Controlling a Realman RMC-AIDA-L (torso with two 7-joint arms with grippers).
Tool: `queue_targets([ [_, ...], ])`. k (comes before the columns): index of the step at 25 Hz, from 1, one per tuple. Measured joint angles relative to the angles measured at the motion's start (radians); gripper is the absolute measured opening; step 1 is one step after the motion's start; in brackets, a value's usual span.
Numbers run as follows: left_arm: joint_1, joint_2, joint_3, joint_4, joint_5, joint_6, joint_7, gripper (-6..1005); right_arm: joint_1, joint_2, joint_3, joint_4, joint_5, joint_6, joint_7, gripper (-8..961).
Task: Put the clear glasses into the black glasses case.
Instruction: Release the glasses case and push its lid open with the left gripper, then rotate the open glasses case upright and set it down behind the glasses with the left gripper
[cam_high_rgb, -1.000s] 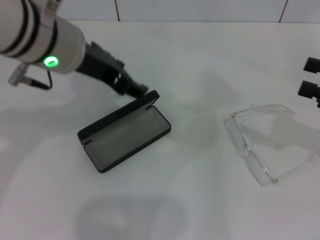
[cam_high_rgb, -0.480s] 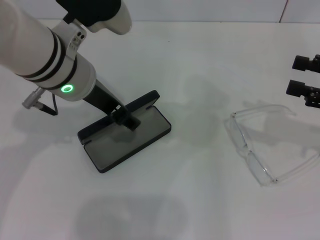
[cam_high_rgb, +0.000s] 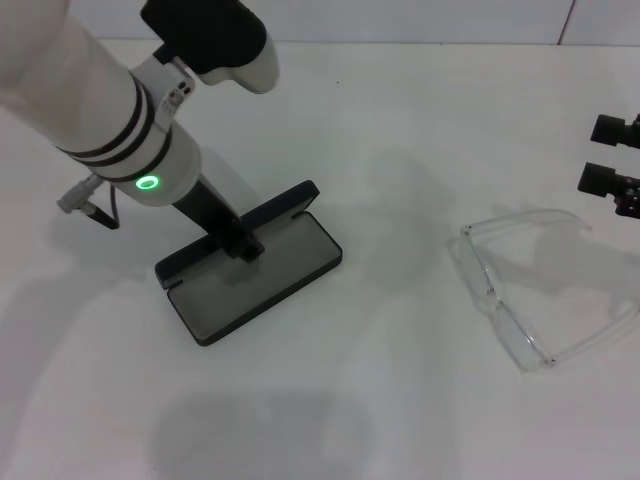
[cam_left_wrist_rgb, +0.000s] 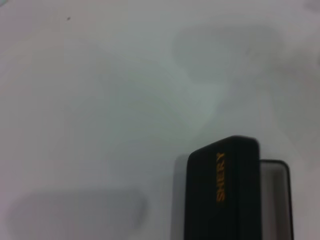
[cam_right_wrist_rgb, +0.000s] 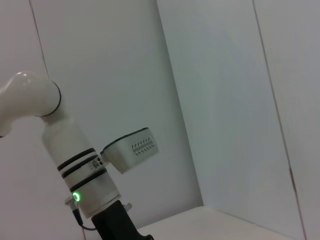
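The clear glasses (cam_high_rgb: 530, 290), transparent wraparound plastic, are lying well right of the black glasses case (cam_high_rgb: 250, 265), which is sitting open, grey-lined, on the white bench (cam_high_rgb: 380, 400). The left end effector (cam_high_rgb: 243, 243) is touching its lid; grip state cannot be told. The right end effector (cam_high_rgb: 612, 165) is hovering beyond the glasses, appearing parted, empty.

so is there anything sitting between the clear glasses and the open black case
Nothing lies on the table between the clear glasses and the black glasses case. But the left gripper is down at the case's raised lid, over part of the grey tray. The right gripper hangs beyond the glasses.
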Motion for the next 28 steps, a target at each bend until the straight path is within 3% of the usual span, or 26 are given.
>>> queue_targets([
  [3, 0.001, 0.0, 0.012, 0.016, -0.014, 0.004, 0.008, 622, -0.006, 0.0, 0.001, 0.0, 0.0, 0.001, -0.001, 722],
  [9, -0.001, 0.0, 0.035, 0.027, -0.018, 0.023, 0.035, 387, -0.008, -0.002, 0.014, 0.021, 0.006, -0.012, -0.013, 722],
  [14, 0.003, 0.0, 0.051, 0.069, -0.061, 0.054, 0.055, 291, -0.023, 0.004, 0.08, 0.031, 0.008, -0.037, -0.025, 723],
  [17, 0.023, 0.0, 0.077, 0.143, -0.088, 0.057, 0.087, 288, -0.032, 0.007, 0.161, 0.062, 0.009, -0.084, -0.052, 723],
  [19, 0.044, 0.0, 0.133, 0.218, -0.099, 0.054, 0.123, 286, -0.037, 0.008, 0.235, 0.093, 0.009, -0.125, -0.072, 723],
  [22, 0.058, -0.002, 0.241, 0.294, -0.079, 0.022, 0.158, 136, -0.052, 0.005, 0.329, 0.14, 0.009, -0.186, -0.103, 723],
  [26, 0.046, -0.005, 0.359, 0.317, -0.003, -0.033, 0.167, 117, -0.087, 0.001, 0.386, 0.155, 0.01, -0.246, -0.117, 723],
  [28, 0.041, -0.007, 0.369, 0.313, 0.018, -0.041, 0.15, 107, -0.098, 0.003, 0.389, 0.154, 0.01, -0.253, -0.12, 723],
])
